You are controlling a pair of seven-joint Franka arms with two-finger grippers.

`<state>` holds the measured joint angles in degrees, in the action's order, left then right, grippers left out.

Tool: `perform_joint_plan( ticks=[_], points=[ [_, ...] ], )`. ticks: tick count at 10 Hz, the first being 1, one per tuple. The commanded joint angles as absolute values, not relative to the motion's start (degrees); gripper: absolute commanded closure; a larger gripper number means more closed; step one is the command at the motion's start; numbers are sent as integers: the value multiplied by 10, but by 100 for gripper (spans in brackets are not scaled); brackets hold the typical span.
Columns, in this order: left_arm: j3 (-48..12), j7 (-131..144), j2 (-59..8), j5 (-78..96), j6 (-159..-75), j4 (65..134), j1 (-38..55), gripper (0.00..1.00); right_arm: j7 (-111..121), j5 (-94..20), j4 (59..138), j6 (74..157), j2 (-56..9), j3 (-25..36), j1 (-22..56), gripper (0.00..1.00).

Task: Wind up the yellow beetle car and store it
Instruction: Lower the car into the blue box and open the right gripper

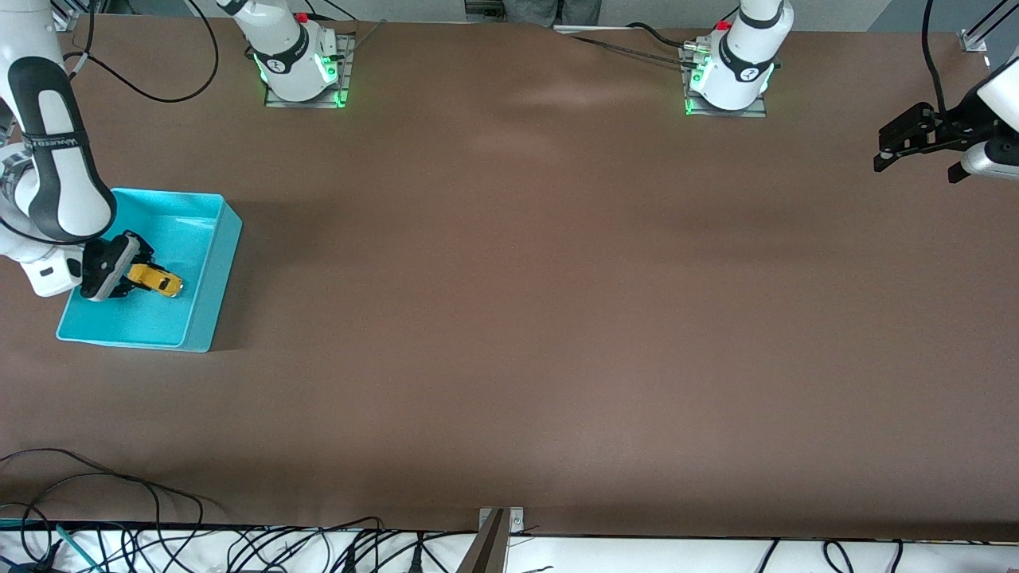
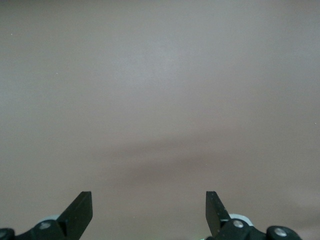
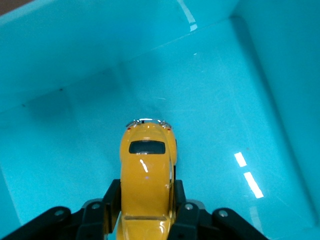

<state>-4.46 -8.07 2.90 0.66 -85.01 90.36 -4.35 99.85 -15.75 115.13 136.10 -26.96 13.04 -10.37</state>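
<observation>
Tool (image 1: 134, 274) grips one car (image 1: 156, 279) in one bin (image 1: 208, 239).

Car (image 1: 156, 279): glossy yellow-orange body, dark window, small silvery trim at one end. Bin (image 1: 208, 263): plain turquoise inside and out, with white glints of light on its floor. Table (image 1: 557, 318): uniform matte brown. Both grippers appear black, right gripper (image 1: 131, 270) and left gripper (image 1: 915, 155); arms white with black bands.
</observation>
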Motion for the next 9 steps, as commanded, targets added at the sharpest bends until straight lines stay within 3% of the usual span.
perform_joint_plan(
  ticks=[1, 3, 5, 7, 8, 9],
  points=[
    [-45, -94, 34, -7, -846, 904, -45, 0, 1013, -172, 1145, 1374, -285, 127, -109, 100],
    [-45, -95, 35, -7, -846, 904, -47, 0, 1014, -172, 1144, 1374, -295, 127, -115, 98],
    [-44, -95, 35, -7, -846, 904, -47, 0, 1013, -172, 1143, 1374, -297, 127, -116, 88],
    [-43, -95, 33, -7, -846, 904, -50, 0, 1006, -173, 1139, 1370, -291, 126, -115, 19],
    [-42, -96, 33, -7, -846, 904, -50, 0, 1005, -173, 1131, 1367, -280, 125, -114, 12],
    [-41, -96, 32, -7, -846, 904, -50, 0, 1002, -173, 1117, 1358, -266, 124, -112, 11]
  ],
)
